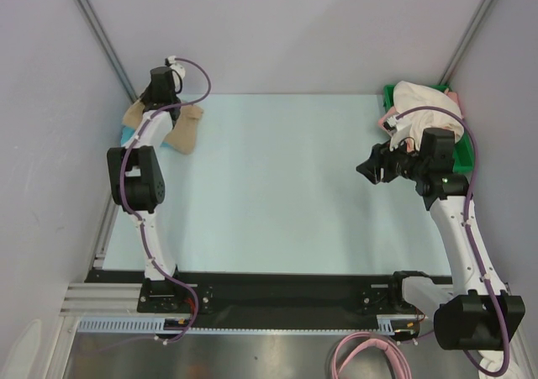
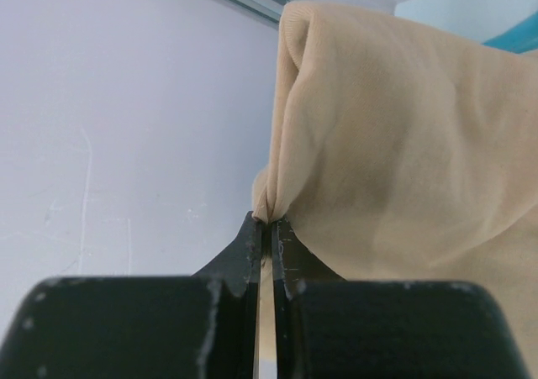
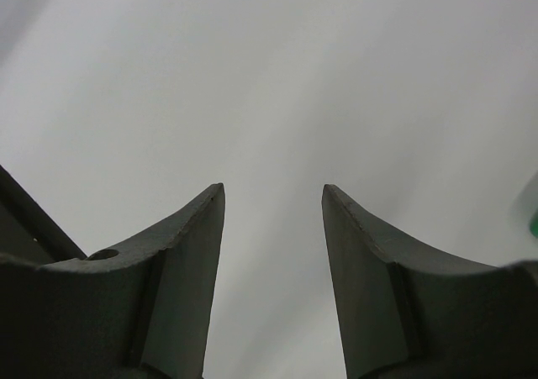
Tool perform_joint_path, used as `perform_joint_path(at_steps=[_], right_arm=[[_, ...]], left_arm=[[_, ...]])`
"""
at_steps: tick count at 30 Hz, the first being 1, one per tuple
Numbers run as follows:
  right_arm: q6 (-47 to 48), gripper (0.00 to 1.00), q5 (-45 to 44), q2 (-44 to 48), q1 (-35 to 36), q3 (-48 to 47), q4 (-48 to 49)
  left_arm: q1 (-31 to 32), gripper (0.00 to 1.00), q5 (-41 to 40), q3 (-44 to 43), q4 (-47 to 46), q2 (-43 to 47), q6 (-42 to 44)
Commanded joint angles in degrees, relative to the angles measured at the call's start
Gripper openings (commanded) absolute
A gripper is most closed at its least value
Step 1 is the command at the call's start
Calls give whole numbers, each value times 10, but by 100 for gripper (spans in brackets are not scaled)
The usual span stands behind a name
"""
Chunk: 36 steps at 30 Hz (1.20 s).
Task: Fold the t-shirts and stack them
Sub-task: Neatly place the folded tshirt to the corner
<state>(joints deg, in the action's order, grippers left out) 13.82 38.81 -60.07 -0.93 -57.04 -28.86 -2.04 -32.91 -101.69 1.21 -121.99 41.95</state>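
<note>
Tan t-shirt (image 2: 395, 144) in closed jaws of left gripper (image 2: 269, 221)

The teal t-shirt (image 1: 125, 134) is mostly hidden under the tan t-shirt (image 1: 187, 131) and left arm (image 1: 153, 125). The green tray (image 1: 389, 94) is pretty much buried by the cream t-shirt (image 1: 424, 103).

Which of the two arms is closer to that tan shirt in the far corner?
Left. The left end effector is shut on the tan shirt, pinching a fold. The right end effector hangs open and empty across the table, beside the green tray.
</note>
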Motion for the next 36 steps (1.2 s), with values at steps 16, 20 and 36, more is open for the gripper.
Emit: perform_joint_path(at_steps=[16, 20, 36], right_arm=[[10, 56, -4, 8, -2, 2, 14], [12, 56, -7, 6, -2, 3, 14], [12, 56, -5, 1, -7, 4, 13]], left_arm=[[-23, 0, -110, 33, -284, -33, 197], [-32, 1, -106, 24, -282, -54, 188], [-53, 11, -123, -59, -274, -148, 189]])
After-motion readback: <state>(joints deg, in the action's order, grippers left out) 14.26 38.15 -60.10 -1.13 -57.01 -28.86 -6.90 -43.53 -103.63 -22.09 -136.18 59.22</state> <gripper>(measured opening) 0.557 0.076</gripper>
